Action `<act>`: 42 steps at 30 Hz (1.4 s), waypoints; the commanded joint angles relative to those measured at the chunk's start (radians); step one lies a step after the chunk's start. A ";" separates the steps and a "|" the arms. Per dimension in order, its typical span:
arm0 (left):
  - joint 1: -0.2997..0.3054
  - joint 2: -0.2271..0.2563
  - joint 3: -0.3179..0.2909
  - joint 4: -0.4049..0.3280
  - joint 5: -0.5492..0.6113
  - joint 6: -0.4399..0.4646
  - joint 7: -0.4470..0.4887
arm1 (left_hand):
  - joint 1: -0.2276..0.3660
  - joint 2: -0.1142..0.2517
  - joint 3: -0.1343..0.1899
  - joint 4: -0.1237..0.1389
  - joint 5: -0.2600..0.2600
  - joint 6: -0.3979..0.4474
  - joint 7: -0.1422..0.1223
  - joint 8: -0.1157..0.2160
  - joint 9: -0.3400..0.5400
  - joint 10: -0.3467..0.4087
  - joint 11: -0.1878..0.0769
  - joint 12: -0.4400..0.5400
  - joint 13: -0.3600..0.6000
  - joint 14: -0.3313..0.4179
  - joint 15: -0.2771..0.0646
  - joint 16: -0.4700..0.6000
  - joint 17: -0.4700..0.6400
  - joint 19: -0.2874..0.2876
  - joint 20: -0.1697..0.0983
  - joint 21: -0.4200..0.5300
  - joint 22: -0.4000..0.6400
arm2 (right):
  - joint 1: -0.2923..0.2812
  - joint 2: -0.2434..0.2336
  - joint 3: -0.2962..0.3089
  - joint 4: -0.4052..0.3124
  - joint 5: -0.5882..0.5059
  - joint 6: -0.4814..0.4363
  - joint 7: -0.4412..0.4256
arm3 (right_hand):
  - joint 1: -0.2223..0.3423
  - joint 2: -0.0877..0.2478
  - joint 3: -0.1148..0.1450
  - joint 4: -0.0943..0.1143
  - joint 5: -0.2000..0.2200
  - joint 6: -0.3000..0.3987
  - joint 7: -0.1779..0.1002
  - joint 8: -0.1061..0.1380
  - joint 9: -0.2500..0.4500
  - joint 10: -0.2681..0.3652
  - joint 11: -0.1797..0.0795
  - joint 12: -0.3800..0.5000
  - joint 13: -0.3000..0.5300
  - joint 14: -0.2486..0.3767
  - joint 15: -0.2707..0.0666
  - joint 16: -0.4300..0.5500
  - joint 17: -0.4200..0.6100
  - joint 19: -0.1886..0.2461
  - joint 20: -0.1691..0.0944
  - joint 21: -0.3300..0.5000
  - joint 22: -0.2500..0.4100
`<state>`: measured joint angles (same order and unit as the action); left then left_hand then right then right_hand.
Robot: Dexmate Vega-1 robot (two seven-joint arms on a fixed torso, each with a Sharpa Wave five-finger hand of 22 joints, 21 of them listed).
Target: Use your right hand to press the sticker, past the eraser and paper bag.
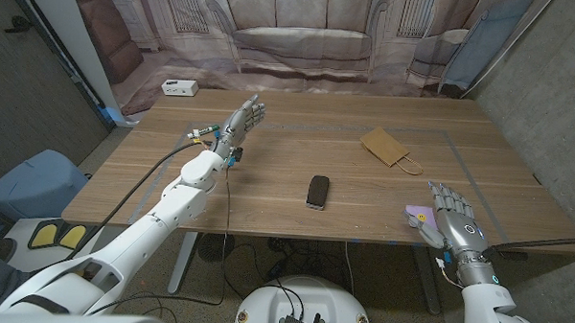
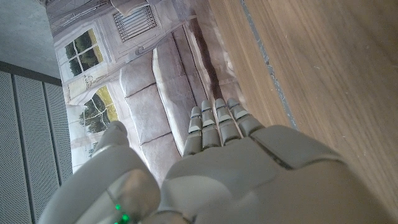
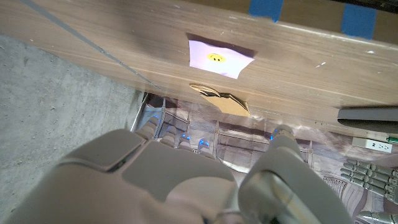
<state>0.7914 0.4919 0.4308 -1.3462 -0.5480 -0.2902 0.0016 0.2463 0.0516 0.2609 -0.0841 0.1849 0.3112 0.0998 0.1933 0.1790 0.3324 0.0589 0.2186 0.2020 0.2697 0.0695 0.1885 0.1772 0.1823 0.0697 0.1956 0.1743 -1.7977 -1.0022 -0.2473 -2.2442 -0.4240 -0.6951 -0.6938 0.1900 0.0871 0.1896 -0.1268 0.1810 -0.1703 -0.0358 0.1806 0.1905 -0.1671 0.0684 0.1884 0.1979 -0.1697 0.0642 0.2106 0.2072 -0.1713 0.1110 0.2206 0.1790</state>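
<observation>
Right wrist view: sticker (image 3: 219, 59), a pale lilac square with a yellow smiley, lies flat on the wood near the table's front edge, just beside my right hand (image 1: 449, 217). I judge it thin, light and limp; nothing to grasp, so press straight down on its middle with flat fingertips. My right fingers look extended and apart, holding nothing, though the head view is small there. Paper bag (image 1: 390, 148) sits farther back, dark eraser (image 1: 317, 191) mid-table. My left hand (image 1: 241, 120) hovers raised, fingers straight, empty. Table (image 1: 298, 133) is smooth wood; printed sofa backdrop behind.
</observation>
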 commanded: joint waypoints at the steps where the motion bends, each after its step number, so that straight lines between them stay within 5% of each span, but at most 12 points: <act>1: 0.004 0.005 -0.008 0.006 -0.007 -0.010 -0.007 | -0.003 0.006 0.003 -0.006 -0.001 0.007 0.004 0.004 0.004 0.005 0.005 0.000 0.002 0.012 0.000 0.002 0.003 0.001 0.000 0.003 0.005 | -0.019 0.027 0.034 0.001 0.010 0.069 -0.024 | 0.004 -0.003 0.006 -0.001 0.000 -0.017 -0.004 0.011 0.003 -0.042 -0.001 0.001 0.004 -0.137 -0.005 -0.003 0.004 -0.038 -0.004 -0.004 0.002; 3: 0.004 0.004 -0.009 0.006 -0.011 -0.011 -0.011 | -0.003 0.006 0.003 -0.006 -0.001 0.007 0.004 0.003 0.004 0.006 0.005 0.000 0.002 0.012 0.000 0.002 0.003 0.001 -0.003 0.003 0.005 | -0.034 0.042 0.062 0.014 0.035 0.141 -0.047 | -0.016 -0.003 0.000 0.010 0.000 -0.008 0.003 0.016 0.003 -0.047 -0.002 0.003 0.005 -0.144 -0.009 -0.003 0.008 -0.030 -0.016 -0.002 0.002; 5: 0.006 0.003 -0.011 0.006 -0.015 -0.013 -0.012 | -0.003 0.006 0.003 -0.006 -0.001 0.007 0.004 0.003 0.004 0.006 0.008 0.000 0.002 0.012 0.000 0.002 0.003 0.002 -0.004 0.003 0.005 | -0.040 0.053 0.073 0.017 0.036 0.166 -0.056 | -0.039 -0.012 -0.011 0.021 0.002 0.019 0.011 0.024 0.002 -0.040 0.004 0.011 0.004 -0.129 -0.012 0.005 0.011 0.014 -0.072 0.010 0.001; 18: 0.021 0.007 -0.014 -0.006 -0.024 -0.025 -0.023 | -0.003 0.007 0.004 -0.007 -0.001 0.008 0.005 0.002 0.004 0.006 0.008 0.000 0.002 0.011 0.002 0.002 0.003 0.003 -0.004 0.003 0.005 | -0.031 0.088 0.097 0.021 -0.007 0.249 -0.054 | -0.054 -0.027 -0.020 0.020 0.009 0.118 0.027 0.044 0.001 0.001 0.011 0.028 0.002 -0.073 -0.032 0.017 0.007 0.105 -0.125 0.023 -0.004; 42: 0.041 0.030 -0.023 -0.038 -0.025 -0.060 -0.056 | -0.004 0.009 0.005 -0.010 -0.002 -0.002 0.003 -0.003 0.004 -0.001 0.009 -0.003 0.002 0.004 0.003 -0.001 0.003 -0.005 -0.002 0.001 0.005 | 0.014 0.184 0.152 0.052 0.009 0.453 -0.019 | -0.037 -0.036 -0.016 0.004 0.014 0.150 0.059 0.035 0.000 0.117 0.003 0.051 -0.004 0.049 -0.046 0.036 -0.003 0.293 -0.160 0.050 -0.008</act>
<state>0.8326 0.5223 0.4113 -1.3860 -0.5701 -0.3264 -0.0363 0.2463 0.0515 0.2641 -0.0871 0.1849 0.3109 0.1000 0.1933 0.1790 0.3322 0.0662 0.2187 0.2020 0.2751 0.0750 0.1885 0.1772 0.1786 0.0661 0.1956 0.1743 -1.8098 -0.8638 -0.1196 -2.2135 -0.4403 -0.3540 -0.7284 0.1466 0.0566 0.1725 -0.1169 0.1855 -0.0300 0.0247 0.2083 0.1907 -0.0618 0.0673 0.2332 0.1952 -0.1303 0.0179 0.2408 0.2043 0.1054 -0.0383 0.2632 0.1672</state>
